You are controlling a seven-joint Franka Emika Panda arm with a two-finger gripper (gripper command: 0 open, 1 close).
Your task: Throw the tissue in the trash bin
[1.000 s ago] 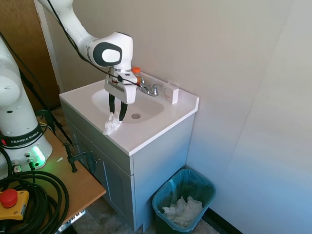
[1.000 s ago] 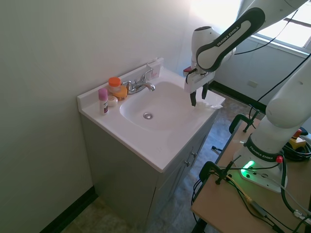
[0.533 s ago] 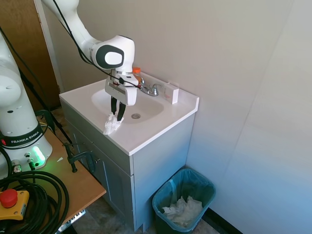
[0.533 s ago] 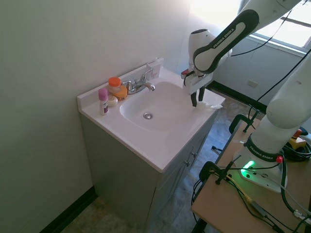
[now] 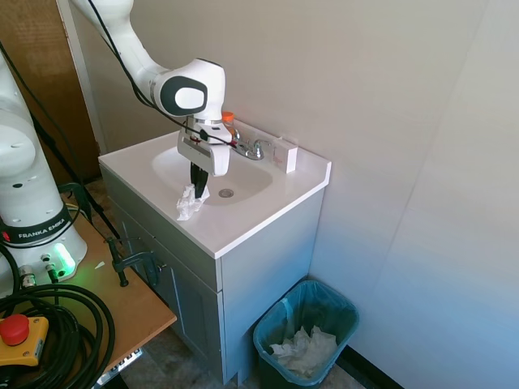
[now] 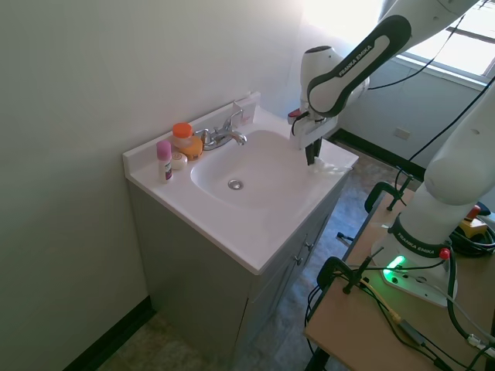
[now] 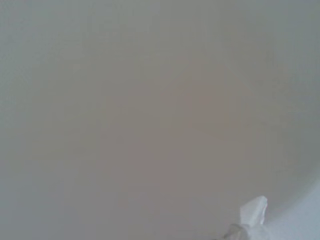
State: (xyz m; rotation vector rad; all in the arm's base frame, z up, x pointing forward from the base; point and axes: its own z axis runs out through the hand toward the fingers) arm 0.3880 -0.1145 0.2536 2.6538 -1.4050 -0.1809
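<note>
Gripper [image 5: 199, 193] fingers on the white Franka arm were seen pinched together on the small crumpled white tissue [image 5: 188, 204] at the front rim of the white moulded vanity sink [image 5: 243, 223]. A straight lift was judged best before any swing toward the dark teal plastic trash bin [image 5: 340, 312] on the floor beside the cabinet, so that the soft paper would not be dragged loose. Against a second earlier, the fingers were found closed rather than spread, and the tissue was still on the counter.

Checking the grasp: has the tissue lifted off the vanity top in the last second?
No. The tissue, pinched in the shut pincer, is still on the vanity top.
</note>
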